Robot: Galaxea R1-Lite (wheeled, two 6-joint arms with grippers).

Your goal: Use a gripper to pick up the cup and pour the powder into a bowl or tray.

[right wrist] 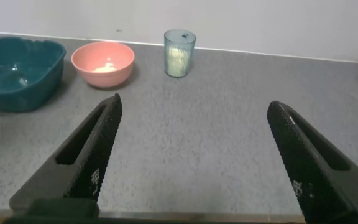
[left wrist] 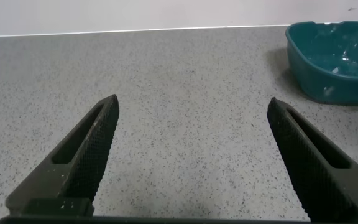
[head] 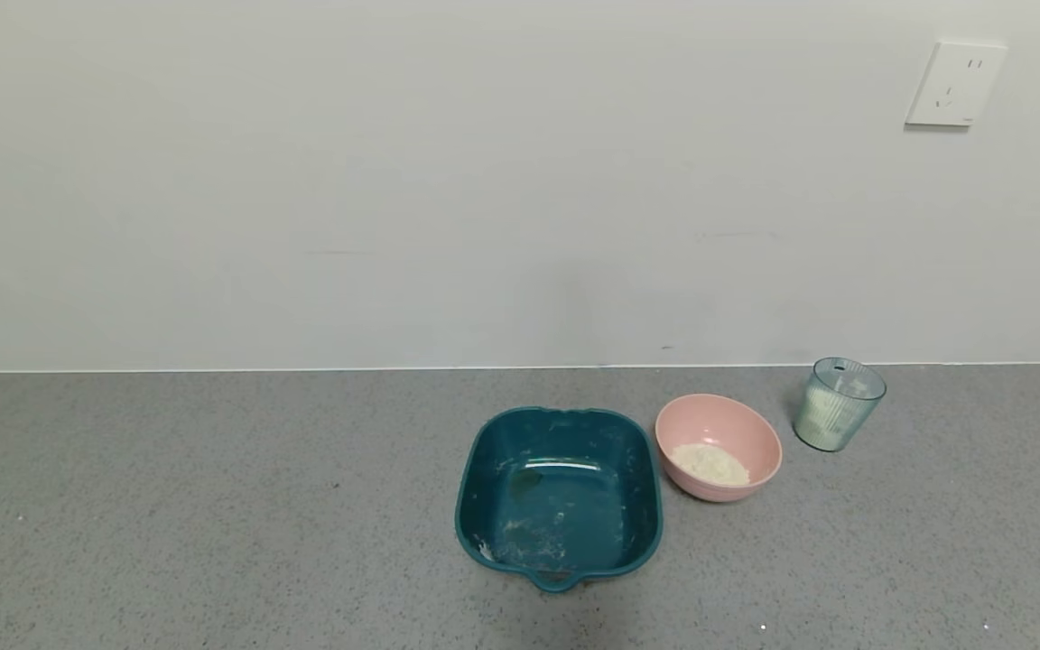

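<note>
Both pincers (spread wide) show only in wrist views — cup (head: 839,403) stands untouched.

A kitchen-like counter: speckled grey worktop (head: 213,506), plain white wall (head: 394,181), wall socket (head: 955,83).

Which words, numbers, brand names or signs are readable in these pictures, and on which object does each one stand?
None can be read.
White wall socket: small mark at its lower edge, too small to read.
Right gripper: tiny pale marks on its black fingers, too blurred to read.
Translucent ribbed blue-green cup, pale pink round bowl, dark teal square tray: no text.
</note>
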